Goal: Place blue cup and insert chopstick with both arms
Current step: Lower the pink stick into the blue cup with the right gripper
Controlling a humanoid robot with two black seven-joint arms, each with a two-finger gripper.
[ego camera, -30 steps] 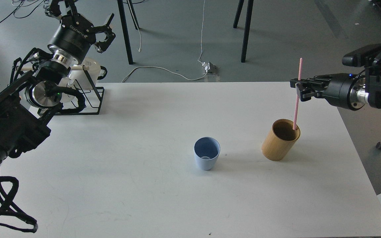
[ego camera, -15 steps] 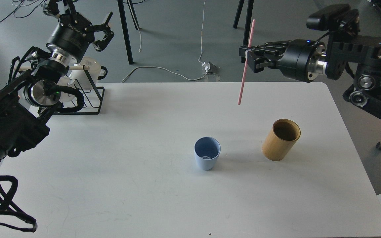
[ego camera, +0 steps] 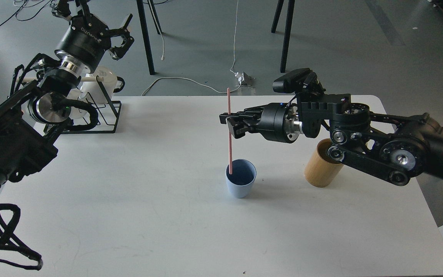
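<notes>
The blue cup (ego camera: 240, 183) stands upright on the white table (ego camera: 167, 215), right of the middle. My right gripper (ego camera: 228, 123) is shut on the pink chopstick (ego camera: 229, 146) and holds it upright just above the cup. The stick's lower end sits at the cup's left rim, at or just inside the mouth. My left gripper (ego camera: 119, 32) is open and empty, raised high at the far left above the rack, far from the cup.
A tan bamboo cylinder (ego camera: 319, 169) stands right of the cup, partly behind my right arm. A black wire rack (ego camera: 104, 115) with a white mug (ego camera: 102, 82) is at the table's back left corner. Chair legs and cables lie on the floor beyond.
My right arm has lifted the chopstick out of the bamboo cylinder, carried it left, and lowered it over the blue cup. The left arm has barely moved.
</notes>
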